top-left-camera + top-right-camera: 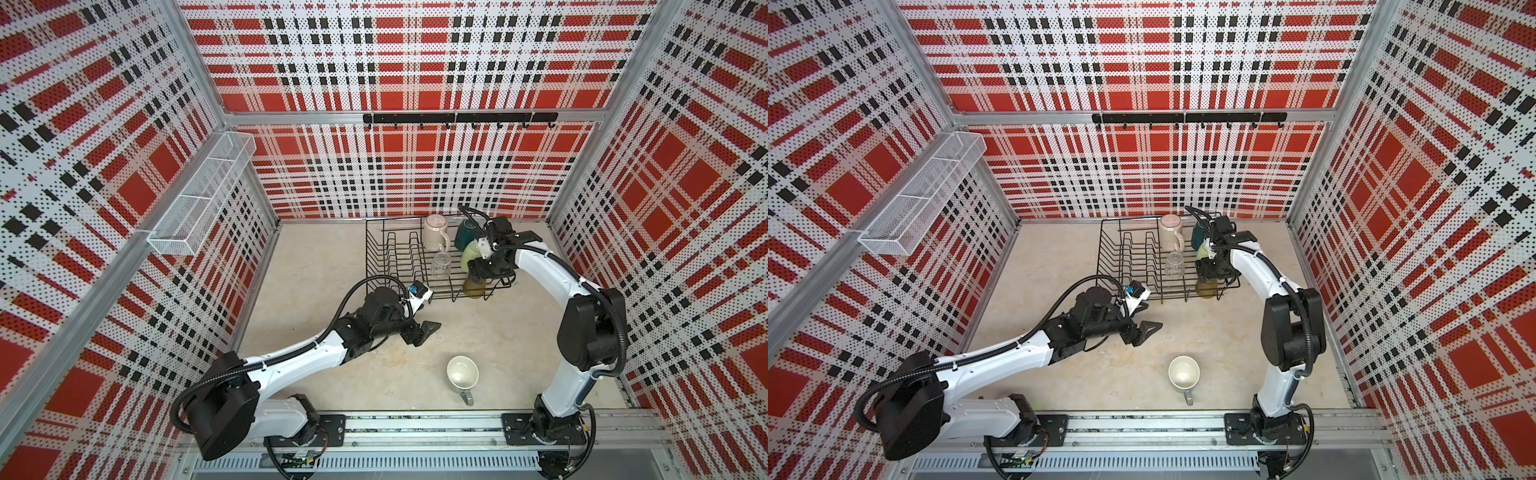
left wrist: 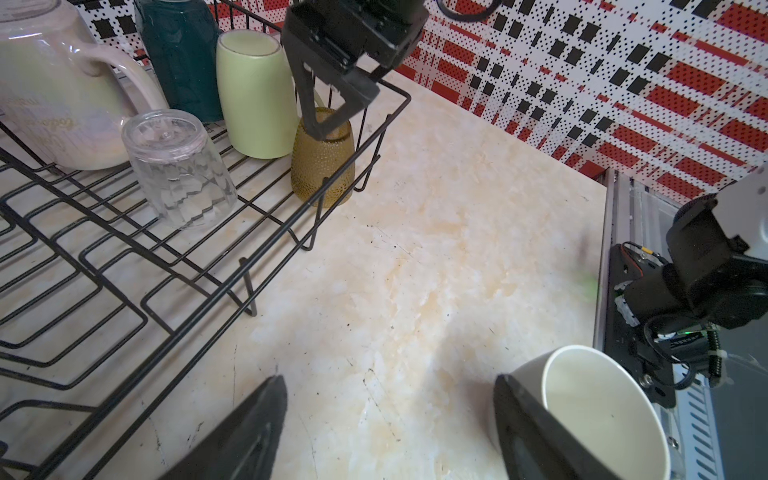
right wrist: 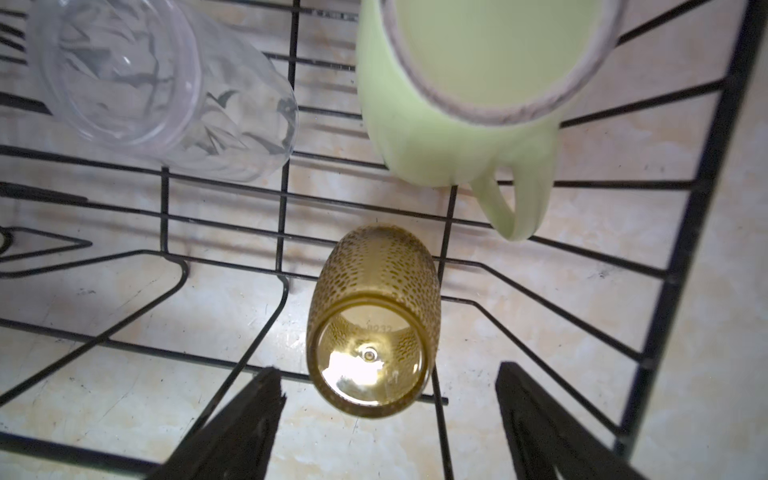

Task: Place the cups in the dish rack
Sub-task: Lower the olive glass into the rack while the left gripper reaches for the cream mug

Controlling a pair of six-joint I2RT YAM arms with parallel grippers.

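One mug (image 1: 462, 371) stands on our marbled tabletop (image 1: 374, 388) inside plaid walls (image 1: 415, 166). Left gripper (image 2: 388, 380) and right gripper (image 3: 388, 368) gape, gripping nothing.

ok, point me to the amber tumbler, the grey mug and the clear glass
amber tumbler (image 3: 374, 274): right wrist view, on its dimpled side wall.
grey mug (image 1: 462, 371): in a top view, on its inside bottom.
clear glass (image 2: 178, 174): left wrist view, on its side wall.

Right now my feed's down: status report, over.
Left gripper open, right gripper open above amber tumbler. Five cups in dish rack, grey mug on table. Nothing blocking.
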